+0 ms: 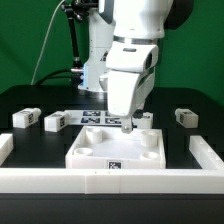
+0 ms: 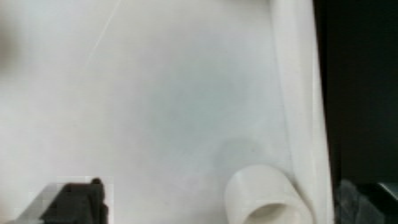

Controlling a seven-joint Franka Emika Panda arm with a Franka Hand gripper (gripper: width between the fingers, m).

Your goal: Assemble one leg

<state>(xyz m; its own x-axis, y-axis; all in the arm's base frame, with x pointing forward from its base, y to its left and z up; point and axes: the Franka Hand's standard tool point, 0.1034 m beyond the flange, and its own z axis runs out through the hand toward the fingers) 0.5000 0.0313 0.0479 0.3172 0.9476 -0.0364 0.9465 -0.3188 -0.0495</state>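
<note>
— Nearest me sits the rail, then the panel. Is the leg in?
— I can't confirm that. My gripper hangs over the panel's far edge with its fingers spread, gripping nothing. A corner socket of the panel is just below. I judge seating unfinished.

This is a robotics lab: a Franka arm hangs over a black table, a green curtain behind, white rails along the table's front edge, a tagged marker board mid-table.
</note>
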